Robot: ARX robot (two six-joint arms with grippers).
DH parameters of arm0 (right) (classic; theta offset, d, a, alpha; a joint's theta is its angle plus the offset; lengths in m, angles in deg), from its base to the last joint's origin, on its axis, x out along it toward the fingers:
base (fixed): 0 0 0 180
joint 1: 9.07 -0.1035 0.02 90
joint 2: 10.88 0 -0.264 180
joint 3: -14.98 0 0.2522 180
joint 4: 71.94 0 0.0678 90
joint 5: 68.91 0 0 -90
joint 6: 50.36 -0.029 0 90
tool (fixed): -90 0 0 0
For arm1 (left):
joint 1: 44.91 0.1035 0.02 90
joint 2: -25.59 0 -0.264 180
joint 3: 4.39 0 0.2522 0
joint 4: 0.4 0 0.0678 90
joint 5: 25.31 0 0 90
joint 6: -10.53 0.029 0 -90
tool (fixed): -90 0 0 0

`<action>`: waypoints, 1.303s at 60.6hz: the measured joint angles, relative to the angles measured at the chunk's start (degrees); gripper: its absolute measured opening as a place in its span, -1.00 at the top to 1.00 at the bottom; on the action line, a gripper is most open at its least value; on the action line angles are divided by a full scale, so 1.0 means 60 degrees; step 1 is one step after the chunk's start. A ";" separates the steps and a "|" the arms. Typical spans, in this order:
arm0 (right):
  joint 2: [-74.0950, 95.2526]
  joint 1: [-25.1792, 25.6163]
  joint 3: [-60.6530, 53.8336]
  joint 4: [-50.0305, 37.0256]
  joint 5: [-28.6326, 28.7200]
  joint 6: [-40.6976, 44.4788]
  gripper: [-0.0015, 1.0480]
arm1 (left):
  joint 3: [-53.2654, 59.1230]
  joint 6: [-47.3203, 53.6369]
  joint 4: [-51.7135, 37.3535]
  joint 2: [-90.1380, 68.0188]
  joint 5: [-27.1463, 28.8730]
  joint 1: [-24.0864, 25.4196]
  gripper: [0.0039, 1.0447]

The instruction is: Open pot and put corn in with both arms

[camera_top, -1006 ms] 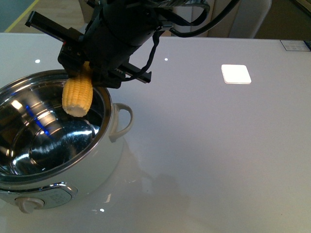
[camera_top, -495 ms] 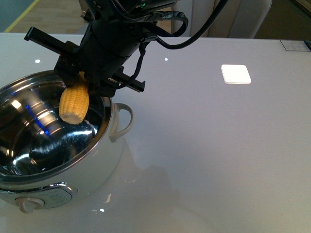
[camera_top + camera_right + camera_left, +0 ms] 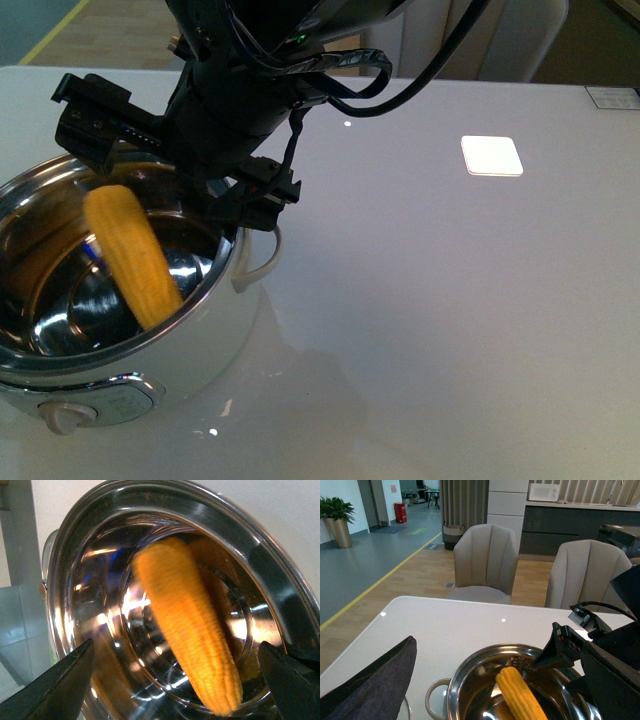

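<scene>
The pot (image 3: 215, 340) stands open at the table's left front, white outside and shiny steel inside. The yellow corn (image 3: 130, 255) lies loose in it, leaning against the inner wall, and looks blurred in the right wrist view. My right gripper (image 3: 175, 160) hovers over the pot's far rim. Its jaws stand open and wide apart on either side of the corn (image 3: 190, 630), not touching it. The left wrist view looks over the pot (image 3: 451, 695) and corn (image 3: 520, 700) from the near side. Of the left gripper, both dark fingers show there, holding nothing.
The pot's white loop handle (image 3: 262, 262) points right and its beige knob (image 3: 62, 415) faces the front. A bright light patch (image 3: 491, 155) lies on the white table, with a paper label (image 3: 612, 97) at the far right corner. Beige chairs (image 3: 487, 560) stand beyond the table.
The right gripper held the corn upright over the pot. Its jaws have opened and the corn has dropped into the pot, now leaning on the wall.
</scene>
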 joint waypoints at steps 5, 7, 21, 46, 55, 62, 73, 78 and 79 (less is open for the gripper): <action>-0.0200 0.0047 -0.0313 -0.0200 -0.0004 -0.0015 -0.83 | 0.0000 0.0000 0.0000 0.0000 0.0000 0.0000 -0.87; -0.0306 0.0080 -0.0481 -0.0302 -0.0007 -0.0047 -0.83 | 0.0000 0.0000 0.0000 0.0000 0.0000 0.0000 -0.87; -0.1902 0.0863 -0.2248 -0.1829 0.0175 -0.0495 -0.83 | 0.0000 -0.0004 0.0000 0.0000 0.0000 0.0000 -0.87; -0.5832 0.3566 -0.5679 -0.2637 0.0095 0.0769 -0.83 | 0.0000 0.0000 0.0000 0.0000 0.0000 0.0000 -0.87; -0.7490 0.4725 -0.7165 -0.2670 0.0186 0.1909 -0.83 | 0.0000 0.0000 0.0000 0.0000 0.0000 0.0000 -0.87; -0.8779 0.5552 -0.8236 -0.2634 0.0404 0.2652 -0.83 | 0.0000 0.0000 0.0000 0.0000 0.0000 0.0000 -0.87; -1.0513 0.6874 -0.9471 -0.2189 0.0943 0.3748 -0.83 | 0.0000 -0.0004 0.0000 0.0000 0.0000 0.0000 -0.87; -1.1209 0.7482 -0.9752 -0.1865 0.1184 0.4153 -0.83 | 0.0000 0.0000 0.0000 0.0000 0.0000 0.0000 -0.87; -1.1296 0.7552 -0.9777 -0.1829 0.1206 0.4218 -0.83 | 0.0000 0.0000 0.0000 0.0000 0.0000 0.0000 -0.87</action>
